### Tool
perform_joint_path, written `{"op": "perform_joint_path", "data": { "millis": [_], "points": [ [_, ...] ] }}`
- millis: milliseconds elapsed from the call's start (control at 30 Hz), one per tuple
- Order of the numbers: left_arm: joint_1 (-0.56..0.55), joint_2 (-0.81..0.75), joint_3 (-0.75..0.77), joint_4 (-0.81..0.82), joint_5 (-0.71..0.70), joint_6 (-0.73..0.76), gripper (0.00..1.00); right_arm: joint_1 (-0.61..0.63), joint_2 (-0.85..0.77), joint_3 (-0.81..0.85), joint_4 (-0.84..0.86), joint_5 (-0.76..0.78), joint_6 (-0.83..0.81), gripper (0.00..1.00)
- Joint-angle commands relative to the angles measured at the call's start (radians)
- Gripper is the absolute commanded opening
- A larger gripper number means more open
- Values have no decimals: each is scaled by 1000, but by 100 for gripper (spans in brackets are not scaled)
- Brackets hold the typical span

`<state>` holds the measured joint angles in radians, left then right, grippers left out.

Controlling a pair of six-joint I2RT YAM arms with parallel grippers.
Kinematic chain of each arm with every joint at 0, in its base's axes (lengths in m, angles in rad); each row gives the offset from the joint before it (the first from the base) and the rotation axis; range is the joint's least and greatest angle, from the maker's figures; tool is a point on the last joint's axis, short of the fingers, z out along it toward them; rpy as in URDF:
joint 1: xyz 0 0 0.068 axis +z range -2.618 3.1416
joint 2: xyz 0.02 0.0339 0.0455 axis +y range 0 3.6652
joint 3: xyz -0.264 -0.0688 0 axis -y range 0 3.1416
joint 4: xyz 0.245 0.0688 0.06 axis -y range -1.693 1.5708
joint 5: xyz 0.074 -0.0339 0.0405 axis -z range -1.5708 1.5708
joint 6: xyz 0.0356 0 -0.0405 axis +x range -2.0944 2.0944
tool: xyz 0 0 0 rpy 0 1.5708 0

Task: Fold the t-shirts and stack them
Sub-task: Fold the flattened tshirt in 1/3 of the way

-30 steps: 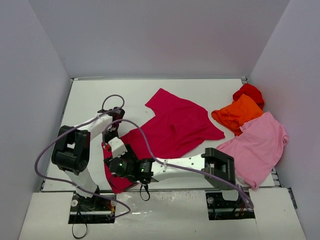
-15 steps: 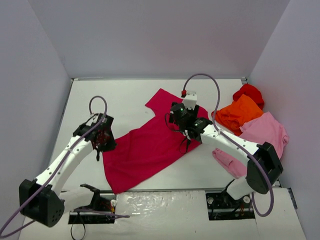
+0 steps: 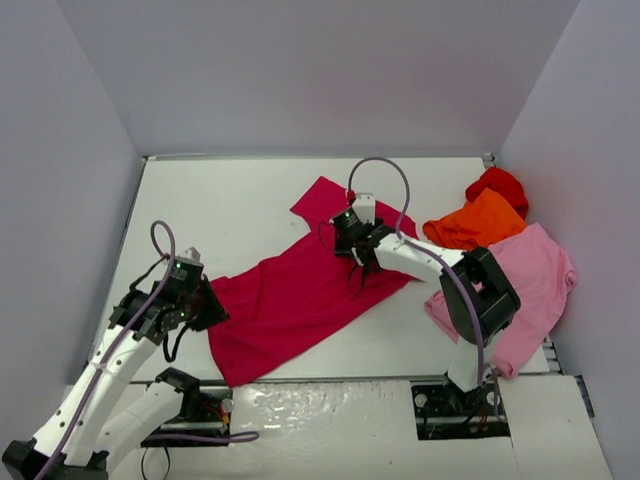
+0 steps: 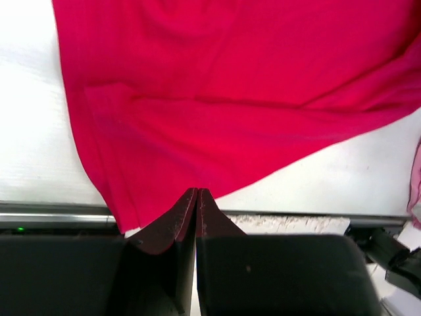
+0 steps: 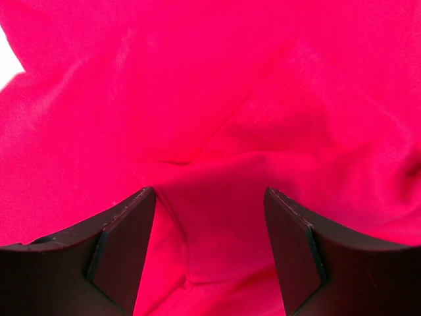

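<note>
The crimson-magenta t-shirt [image 3: 300, 290] lies spread diagonally across the middle of the table. My left gripper [image 3: 207, 306] is shut at its left edge. In the left wrist view its closed tips [image 4: 197, 193] meet the shirt's hem [image 4: 217, 118], and no cloth shows between them. My right gripper [image 3: 355, 252] hovers open over the shirt's upper part. A raised fold of the cloth [image 5: 217, 217] lies between its spread fingers [image 5: 128, 237]. The orange t-shirt [image 3: 478, 226], the red one [image 3: 497, 185] and the larger light pink one [image 3: 520, 290] lie bunched at the right.
Grey walls close in the table on the left, back and right. A metal rail [image 4: 52, 214] runs along the near table edge just under the left gripper. The light pink shirt hangs a little over the near right edge.
The left arm has drawn back toward the near left, its gripper still shut at the shirt's left edge. The right gripper has shifted a little left over the shirt.
</note>
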<state>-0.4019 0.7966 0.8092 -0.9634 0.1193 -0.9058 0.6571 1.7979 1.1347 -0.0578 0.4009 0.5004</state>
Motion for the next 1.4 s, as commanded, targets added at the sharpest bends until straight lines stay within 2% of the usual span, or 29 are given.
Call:
{"op": "perform_joint_path", "data": {
  "millis": [0,233,433,567,667,700,767,1167,1367],
  "points": [
    [-42,17,-25,29,45,-69,0,2,-4,48,28,-15,-12,63],
    [-160,126,-58,145,33,-112,0,1,0,38,32,-33,-11,62],
    [-243,253,-58,251,19,-138,0,-4,21,37,28,-24,-20,50],
    [-275,318,-43,256,-6,-135,0,-4,38,36,27,-27,-20,36],
    [-283,336,-49,249,-23,-136,0,-5,45,39,26,-21,-26,18],
    [-284,339,-54,249,-24,-136,0,-5,50,40,25,-20,-28,16],
    [-282,356,-66,249,-34,-136,0,-8,58,48,15,-19,-31,0],
    [-329,469,-63,278,-73,-147,0,-35,36,104,-11,12,-57,0],
    [-419,549,-3,187,-241,-189,0,-39,28,109,-16,11,-57,0]
  ]
}}
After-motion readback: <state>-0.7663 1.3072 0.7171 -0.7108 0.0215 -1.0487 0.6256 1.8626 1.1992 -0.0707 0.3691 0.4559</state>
